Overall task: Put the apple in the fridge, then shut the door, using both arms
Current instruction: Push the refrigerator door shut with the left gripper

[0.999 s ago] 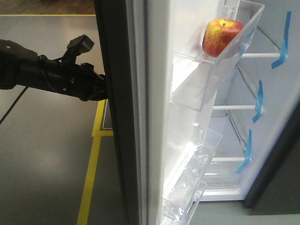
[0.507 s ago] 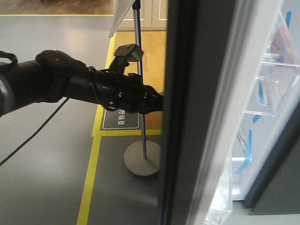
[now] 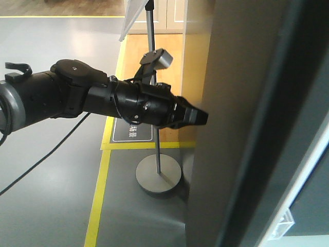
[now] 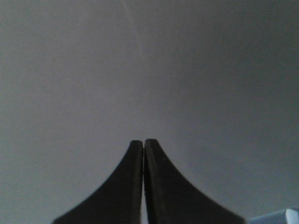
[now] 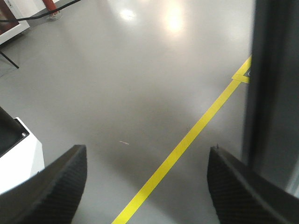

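Door (image 3: 241, 103) fills the right half of the front view, dark grey outer face toward the camera, a thin pale strip of lining along its far edge. Left arm (image 3: 77, 98) reaches in from the left, roughly level, and the left gripper (image 3: 199, 117) meets the door's face at about mid-height. Whether the tip touches or sits just off cannot be told from this view. In the left wrist view the fingers (image 4: 126, 186) are pressed flat together with nothing between them, tips pointing straight into a plain grey surface that fills the frame - the door, very close. Right gripper (image 5: 147, 156) hangs over bare grey floor (image 5: 117, 93) with its fingers (image 5: 56, 186) spread wide and holding nothing; a yellow line (image 5: 187, 140) runs diagonally under it, and a dark grey upright panel (image 5: 273, 93) stands just beside the right finger. Apple is out of sight in every view, so its place relative to either gripper cannot be told. A sign stand (image 3: 157, 154) stands on the floor behind the left arm.
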You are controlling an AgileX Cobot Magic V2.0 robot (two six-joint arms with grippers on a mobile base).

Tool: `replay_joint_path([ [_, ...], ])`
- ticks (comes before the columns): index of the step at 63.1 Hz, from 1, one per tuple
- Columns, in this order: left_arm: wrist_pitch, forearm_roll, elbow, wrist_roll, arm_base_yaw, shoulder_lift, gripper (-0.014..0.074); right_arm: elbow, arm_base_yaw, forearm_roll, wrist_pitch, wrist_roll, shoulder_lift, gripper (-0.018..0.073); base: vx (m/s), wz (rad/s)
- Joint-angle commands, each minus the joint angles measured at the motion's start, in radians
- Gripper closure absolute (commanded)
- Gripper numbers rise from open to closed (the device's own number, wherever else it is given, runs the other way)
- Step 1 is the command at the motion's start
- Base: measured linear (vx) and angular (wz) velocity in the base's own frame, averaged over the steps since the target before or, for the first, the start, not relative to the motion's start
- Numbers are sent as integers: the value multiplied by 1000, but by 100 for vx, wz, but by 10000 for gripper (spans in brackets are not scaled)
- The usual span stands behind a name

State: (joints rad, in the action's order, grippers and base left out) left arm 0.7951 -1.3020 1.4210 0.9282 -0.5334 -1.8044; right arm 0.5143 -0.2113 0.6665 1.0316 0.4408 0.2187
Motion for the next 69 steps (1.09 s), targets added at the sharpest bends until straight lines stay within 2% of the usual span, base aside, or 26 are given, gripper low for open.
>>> replay_joint_path([
  [1,-47,-144,24,72,-20,50,603,24,0,38,-48,2,13,43,0,0],
  [14,-87,-215,43,98,-66,18,603,24,0,38,-48,2,13,43,0,0],
  [37,-124,-219,208,98,-157,-113,603,24,0,38,-48,2,13,43,0,0],
  [60,-184,-219,385,98,-197,-247,603,24,0,38,-48,2,13,43,0,0],
  [69,-193,-244,470,98,-216,-306,603,24,0,38,-48,2,13,43,0,0],
])
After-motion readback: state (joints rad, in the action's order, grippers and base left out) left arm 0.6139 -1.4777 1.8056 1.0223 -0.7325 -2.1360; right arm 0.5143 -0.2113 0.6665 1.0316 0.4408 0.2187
